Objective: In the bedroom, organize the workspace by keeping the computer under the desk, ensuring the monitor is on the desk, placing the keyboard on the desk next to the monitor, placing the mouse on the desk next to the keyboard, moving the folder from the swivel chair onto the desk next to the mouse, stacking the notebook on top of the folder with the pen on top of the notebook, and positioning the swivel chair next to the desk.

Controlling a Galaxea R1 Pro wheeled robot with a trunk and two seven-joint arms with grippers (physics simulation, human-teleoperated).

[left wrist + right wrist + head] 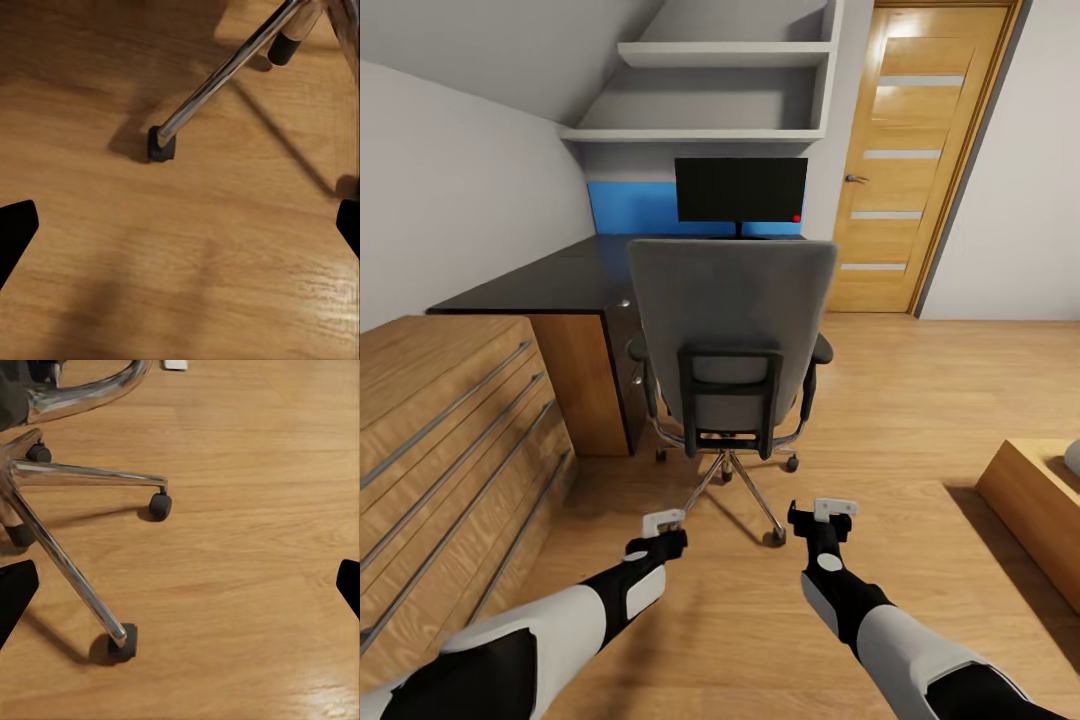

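Note:
The grey swivel chair [732, 300] stands with its back to me in front of the black-topped desk [550, 280]. Its back hides the seat. On the far end of the desk stands the black monitor [741, 190], a red dot at its lower corner. The folder, keyboard, mouse, notebook, pen and computer are out of view. My left gripper [663, 521] and right gripper [834, 508] hang low over the oak floor, just short of the chair's chrome base [745, 485]. Both are open and empty. The left gripper [180, 229] looks at one chrome leg's caster [161, 144]. The right gripper [180, 589] looks at two casters [122, 643].
An oak dresser [450, 430] with bar handles lines the left side next to the desk. A low wooden block [1040, 510] juts in at the right. The oak door [920, 150] is at the back right. Open plank floor lies to the right of the chair.

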